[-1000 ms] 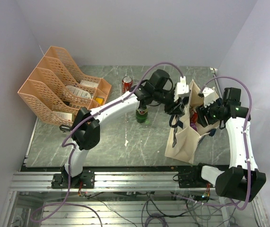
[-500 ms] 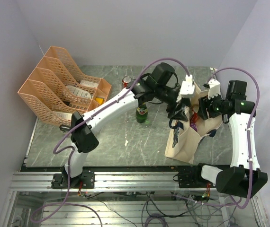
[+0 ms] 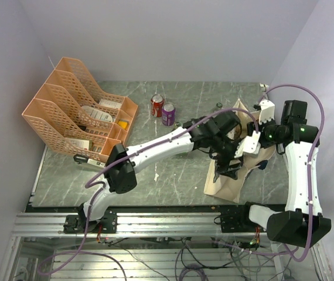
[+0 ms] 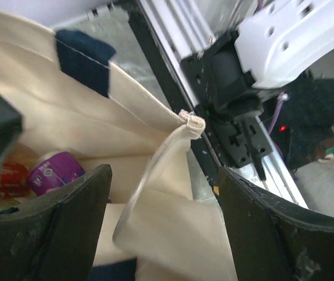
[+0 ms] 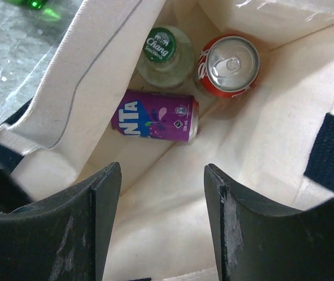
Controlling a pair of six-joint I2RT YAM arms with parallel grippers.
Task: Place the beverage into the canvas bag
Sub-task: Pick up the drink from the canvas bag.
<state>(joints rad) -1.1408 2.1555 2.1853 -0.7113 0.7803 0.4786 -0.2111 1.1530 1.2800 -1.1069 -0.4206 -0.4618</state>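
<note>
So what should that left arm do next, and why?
Probably lift the left gripper up and clear of the canvas bag. Its jaws stand open and empty over the bag's rim, a purple can already lies inside, and a red can waits at the back of the table.

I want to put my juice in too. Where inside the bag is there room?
Bare cloth lies beside the purple can, toward the navy strap. The corner with the red can and green-capped bottle is crowded.
</note>
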